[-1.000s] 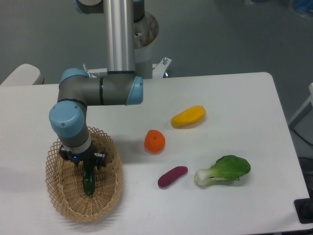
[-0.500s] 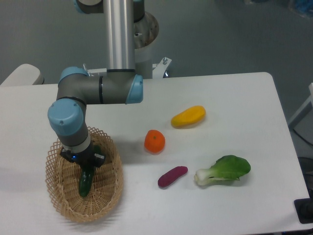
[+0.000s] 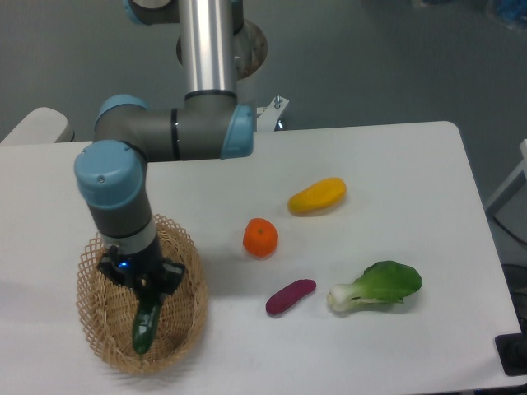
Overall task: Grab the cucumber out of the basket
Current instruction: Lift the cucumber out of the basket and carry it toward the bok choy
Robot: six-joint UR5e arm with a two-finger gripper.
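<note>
The cucumber (image 3: 143,329) is dark green and glossy, with its upper end between my fingers and its lower end pointing down into the basket (image 3: 86,306). The basket is an oval tan wicker one at the table's front left. My gripper (image 3: 146,298) points straight down over the basket's middle and is shut on the cucumber's upper end. The wrist hides the fingers' upper parts and part of the basket's far rim.
An orange (image 3: 260,237) lies right of the basket. A yellow fruit (image 3: 317,195) lies behind it. A purple sweet potato (image 3: 290,296) and a bok choy (image 3: 377,285) lie at the front right. The table's front edge runs just below the basket.
The arm has risen toward the camera and shifted slightly, and the cucumber has moved with the gripper, now tilted with its lower end toward the front left.
</note>
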